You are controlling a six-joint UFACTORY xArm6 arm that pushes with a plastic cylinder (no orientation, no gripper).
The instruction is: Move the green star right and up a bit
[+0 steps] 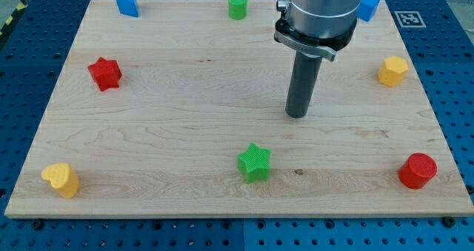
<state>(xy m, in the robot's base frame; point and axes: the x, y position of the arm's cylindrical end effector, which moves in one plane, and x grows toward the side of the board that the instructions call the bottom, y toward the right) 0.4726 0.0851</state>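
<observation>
Star untouched, tip clear of it.
Your tip (297, 115) sits upper right of the green star (255, 163); swing round to its lower-left before pushing.

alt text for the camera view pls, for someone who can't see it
My tip rests on a wooden board, above and to the view's right of the green star block, not touching it. Red, yellow, blue and green blocks sit near the board's edges.
</observation>
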